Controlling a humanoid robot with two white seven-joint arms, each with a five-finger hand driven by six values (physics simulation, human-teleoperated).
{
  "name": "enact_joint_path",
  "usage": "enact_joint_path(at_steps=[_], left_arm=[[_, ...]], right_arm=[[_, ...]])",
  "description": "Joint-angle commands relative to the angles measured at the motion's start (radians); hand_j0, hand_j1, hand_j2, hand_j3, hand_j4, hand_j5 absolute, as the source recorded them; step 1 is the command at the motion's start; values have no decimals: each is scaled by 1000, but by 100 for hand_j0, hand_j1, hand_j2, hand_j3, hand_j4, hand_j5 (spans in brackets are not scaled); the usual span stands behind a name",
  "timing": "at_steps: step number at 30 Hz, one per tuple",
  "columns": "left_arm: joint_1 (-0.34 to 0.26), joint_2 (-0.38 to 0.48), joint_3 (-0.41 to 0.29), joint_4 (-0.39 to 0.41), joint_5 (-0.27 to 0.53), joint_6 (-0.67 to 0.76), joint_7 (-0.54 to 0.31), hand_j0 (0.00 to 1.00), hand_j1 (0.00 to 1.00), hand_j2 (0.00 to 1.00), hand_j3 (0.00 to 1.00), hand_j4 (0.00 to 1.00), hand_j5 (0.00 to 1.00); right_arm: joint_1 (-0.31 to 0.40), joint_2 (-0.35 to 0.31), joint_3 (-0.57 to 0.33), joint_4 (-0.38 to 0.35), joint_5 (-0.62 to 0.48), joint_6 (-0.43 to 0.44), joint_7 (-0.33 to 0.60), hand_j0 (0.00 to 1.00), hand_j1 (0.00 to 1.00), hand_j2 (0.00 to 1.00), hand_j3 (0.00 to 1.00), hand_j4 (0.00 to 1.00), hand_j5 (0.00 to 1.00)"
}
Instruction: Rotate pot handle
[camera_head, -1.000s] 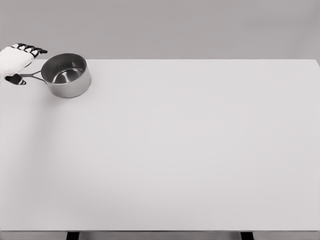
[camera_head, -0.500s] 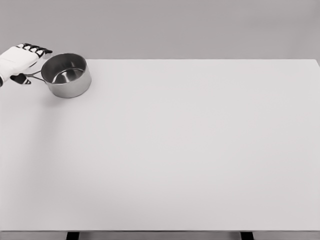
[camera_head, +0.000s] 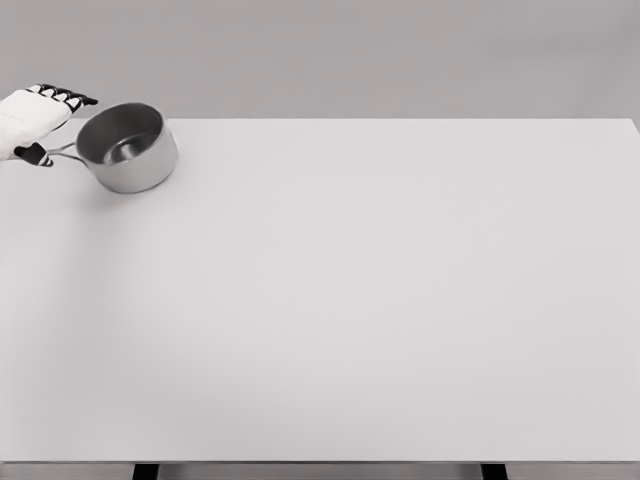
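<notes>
Where the white table (camera_head: 380, 300) reaches its far left corner, the steel pot (camera_head: 125, 147) sits tilted — its thin handle (camera_head: 62, 152) pointing left into the left hand (camera_head: 32, 122), whose dark-tipped fingers (camera_head: 64, 97) stretch out above it.

Just left of the pot (camera_head: 125, 146), the left hand (camera_head: 33, 122) shows a smooth white shell over its back, with black fingertips (camera_head: 66, 96) in a row and a black-tipped thumb below
</notes>
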Motion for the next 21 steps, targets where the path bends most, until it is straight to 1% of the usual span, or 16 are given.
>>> enact_joint_path(at_steps=[1,6,9,21], left_arm=[[-2,1,2,0,4,1,2,100,100,100,100,100,100],[-8,27,4,5,4,1,2,100,100,100,100,100,100],[-21,27,4,34,4,1,5,100,100,100,100,100,100],[-21,30,4,32,12,1,5,100,100,100,100,100,100]], right_arm=[[0,0,0,0,0,0,0,100,100,100,100,100,100],[0,0,0,0,1,0,0,100,100,100,100,100,100],[0,0,0,0,0,0,0,100,100,100,100,100,100],[0,0,0,0,0,0,0,100,100,100,100,100,100]])
